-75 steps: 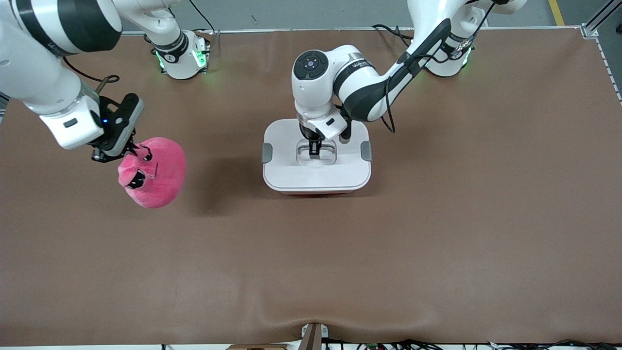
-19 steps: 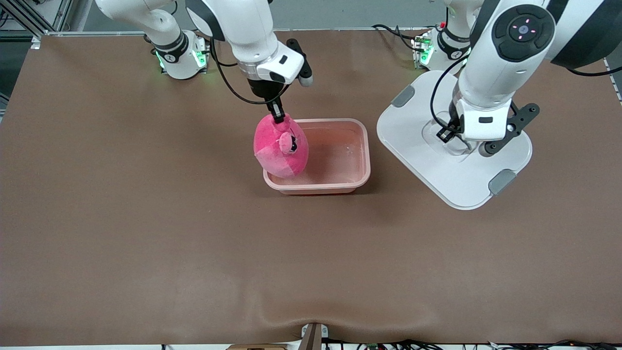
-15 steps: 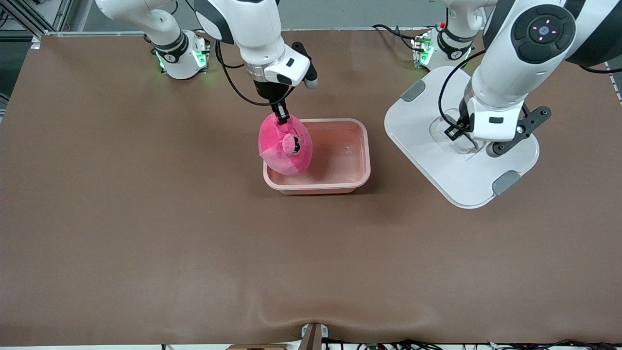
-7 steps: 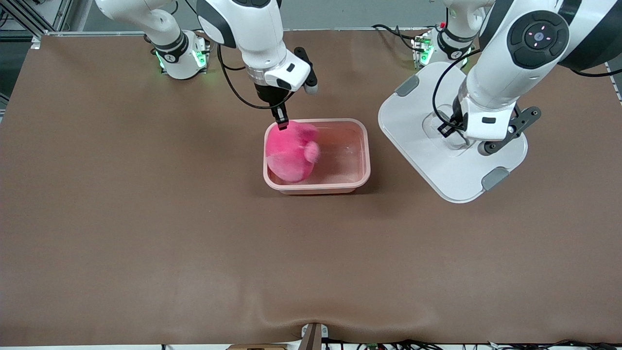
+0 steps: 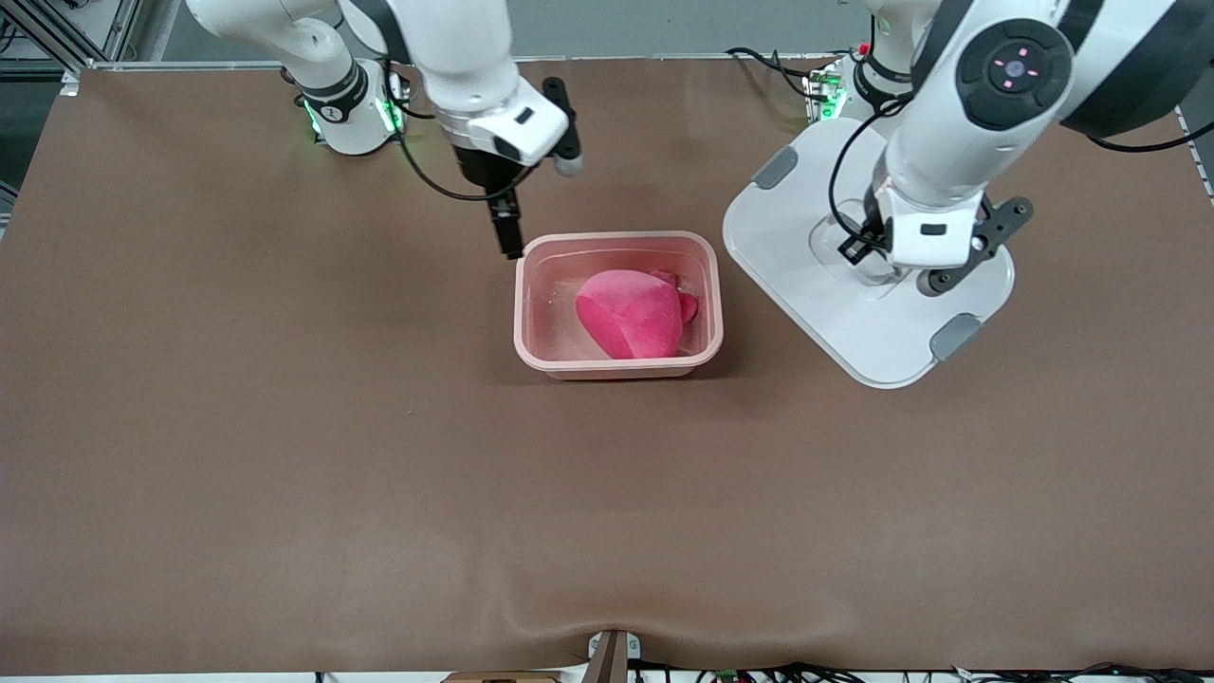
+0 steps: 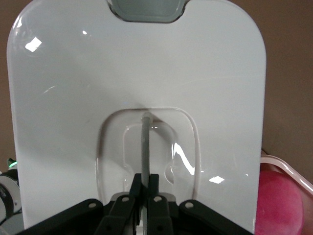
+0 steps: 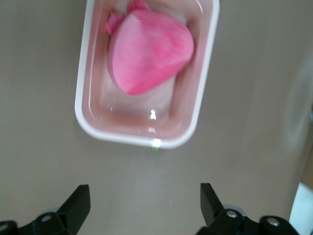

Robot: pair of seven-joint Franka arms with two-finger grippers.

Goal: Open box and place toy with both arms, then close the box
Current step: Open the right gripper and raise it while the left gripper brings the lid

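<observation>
Front view: the toy (image 5: 631,324) is seen lying in the uncovered box (image 5: 618,364) on the brown table (image 5: 285,455).
The lid (image 5: 816,304) is held in the air by its handle, pinched by the left gripper (image 5: 858,251). The right gripper (image 7: 144,205) is spread wide, holding nothing, over the table beside the box.

The toy (image 5: 631,323) is hot pink, in a pale-pink translucent box (image 5: 524,313). The lid (image 5: 806,304) is white with grey clips (image 5: 955,337). The table (image 5: 285,427) is brown.
</observation>
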